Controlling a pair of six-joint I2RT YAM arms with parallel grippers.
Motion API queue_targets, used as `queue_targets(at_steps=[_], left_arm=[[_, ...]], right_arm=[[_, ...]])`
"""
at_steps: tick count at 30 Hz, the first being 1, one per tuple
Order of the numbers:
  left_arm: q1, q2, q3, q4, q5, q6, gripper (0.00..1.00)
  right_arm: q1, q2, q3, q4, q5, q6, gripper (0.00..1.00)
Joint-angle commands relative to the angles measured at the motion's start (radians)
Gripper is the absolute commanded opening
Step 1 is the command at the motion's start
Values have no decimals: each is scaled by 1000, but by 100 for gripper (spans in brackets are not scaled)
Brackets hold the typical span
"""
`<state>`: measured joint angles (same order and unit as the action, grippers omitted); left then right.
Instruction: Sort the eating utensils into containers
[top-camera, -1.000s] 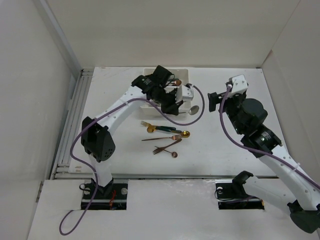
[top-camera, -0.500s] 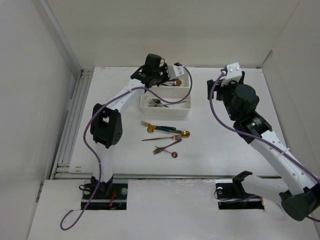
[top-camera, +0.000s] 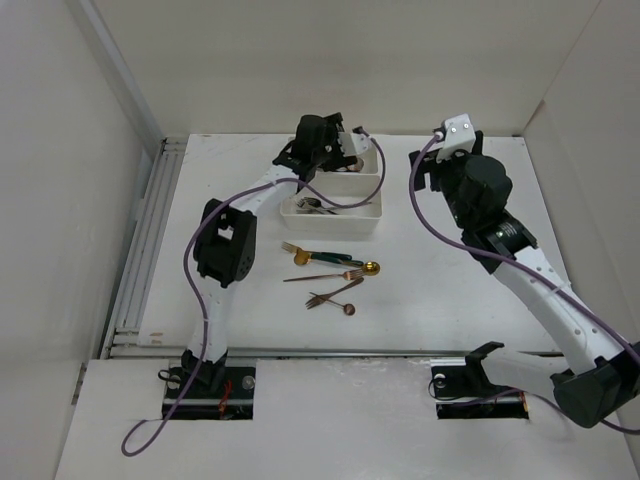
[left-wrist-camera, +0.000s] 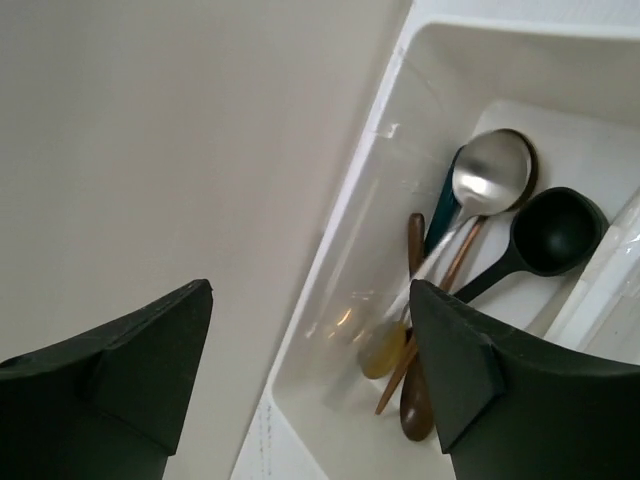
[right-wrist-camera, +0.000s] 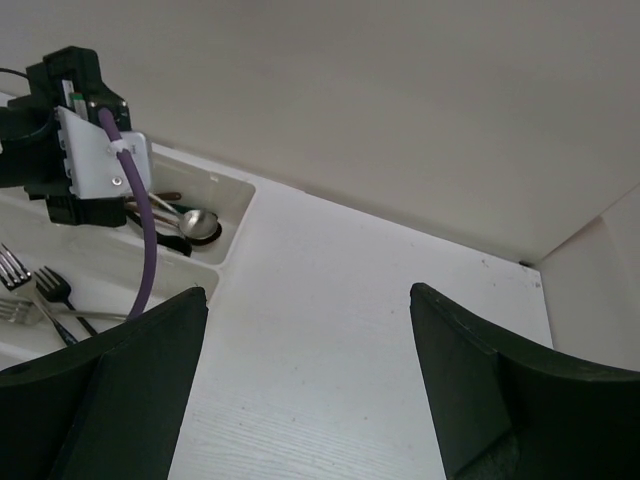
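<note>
My left gripper (top-camera: 338, 158) hangs open over the far container (top-camera: 378, 162), a white tray. In the left wrist view nothing sits between its fingers, and below them lie a silver spoon (left-wrist-camera: 490, 170), a black spoon (left-wrist-camera: 555, 232), a brown spoon (left-wrist-camera: 414, 418) and a blurred gold spoon (left-wrist-camera: 383, 350). The near container (top-camera: 372, 226) holds forks (top-camera: 315, 205). Several eating utensils lie loose on the table, among them a gold fork (top-camera: 292, 247), a green-handled gold spoon (top-camera: 370, 267) and a copper spoon (top-camera: 348, 309). My right gripper (top-camera: 422, 176) is open and empty above bare table to the right of the trays.
White walls enclose the table on the left, back and right. A slotted rail (top-camera: 150, 240) runs along the left edge. The left arm's purple cable (right-wrist-camera: 140, 250) hangs over the trays. Both arm bases sit at the near edge.
The left gripper moved from the near tray's right end back to the far tray, then opened and let a spoon drop in. The right arm swung back and left, still open.
</note>
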<state>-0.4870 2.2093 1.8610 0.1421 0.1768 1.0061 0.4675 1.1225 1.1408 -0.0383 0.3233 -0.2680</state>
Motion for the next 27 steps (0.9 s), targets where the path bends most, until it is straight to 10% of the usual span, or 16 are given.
queue_targets(at_steps=[1, 8, 14, 27], left_arm=[[2, -146, -36, 122, -17, -33, 78], [-16, -347, -36, -308, 168, -81, 71], [-112, -468, -233, -1030, 429, 320, 54], [-369, -573, -718, -747, 357, 178, 36]], right_arm=[[-9, -23, 30, 55, -27, -10, 87], [-9, -52, 10, 55, -75, 67, 87], [-9, -133, -58, 55, -156, 127, 87], [74, -219, -108, -21, -121, 180, 87]])
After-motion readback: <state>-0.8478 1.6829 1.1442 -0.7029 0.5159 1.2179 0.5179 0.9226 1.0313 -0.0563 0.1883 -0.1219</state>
